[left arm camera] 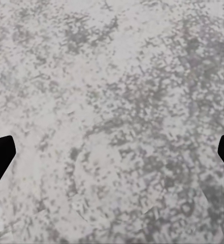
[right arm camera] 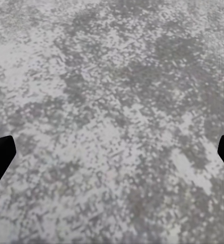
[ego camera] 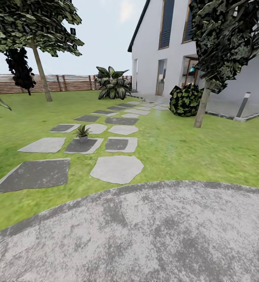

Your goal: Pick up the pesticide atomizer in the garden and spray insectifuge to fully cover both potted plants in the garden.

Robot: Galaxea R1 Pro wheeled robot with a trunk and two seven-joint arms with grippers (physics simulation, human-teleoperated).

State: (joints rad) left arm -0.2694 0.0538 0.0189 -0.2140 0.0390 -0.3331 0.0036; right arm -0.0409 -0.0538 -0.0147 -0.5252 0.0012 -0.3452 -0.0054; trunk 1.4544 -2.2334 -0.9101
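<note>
while the robot is standing on the round grey patio (ego camera: 157,235), the head view is looking out across the lawn (ego camera: 192,149) and along the stepping stones (ego camera: 117,169) leading toward the white house (ego camera: 157,47). one small potted plant (ego camera: 82,133) is sitting on a dark stepping stone, well ahead and a little to the left. the spray bottle and the second small plant cannot be made out here; the large striped plant (ego camera: 113,83) by the fence (ego camera: 67,83) is not a target. in each wrist view the camera is facing speckled paving, and the left gripper (left arm camera: 112,157) and right gripper (right arm camera: 112,157) are each showing dark fingertips at opposite edges, so both are spread wide and holding nothing. judged from this, the search-and-approach step is in hand, with nothing yet picked up. the next move is calling for driving or turning to find the bottle before any spraying.
</note>
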